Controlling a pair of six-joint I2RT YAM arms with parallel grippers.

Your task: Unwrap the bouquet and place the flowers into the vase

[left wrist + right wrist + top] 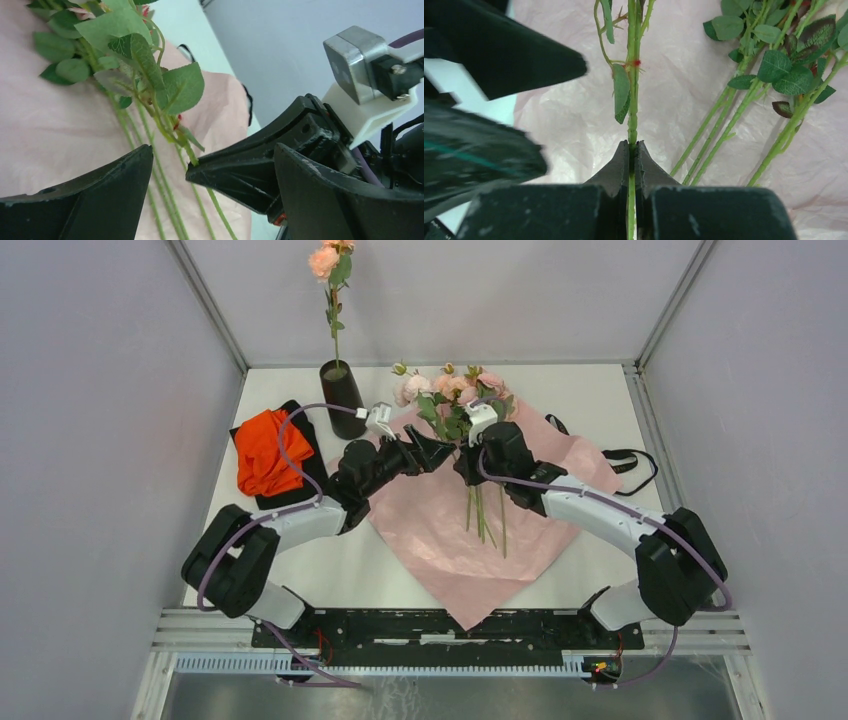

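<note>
The bouquet's pink wrapping paper point(440, 530) lies spread flat with loose flowers point(452, 390) on it, their stems point(482, 510) pointing toward me. One peach rose point(324, 260) stands in the black vase point(343, 400) at the back left. My right gripper point(631, 146) is shut on a single green stem point(632, 100) held above the paper. In the top view the right gripper point(462, 466) meets my left gripper point(428, 452) tip to tip. The left gripper point(214, 150) is open, its fingers either side of the right gripper's tip and the held stem point(170, 127).
An orange-red cloth point(263, 450) lies on a flat black cloth point(302, 418) left of the vase. A black ribbon point(628, 458) sits at the paper's right corner. Grey walls close in the white table point(590, 400) on three sides.
</note>
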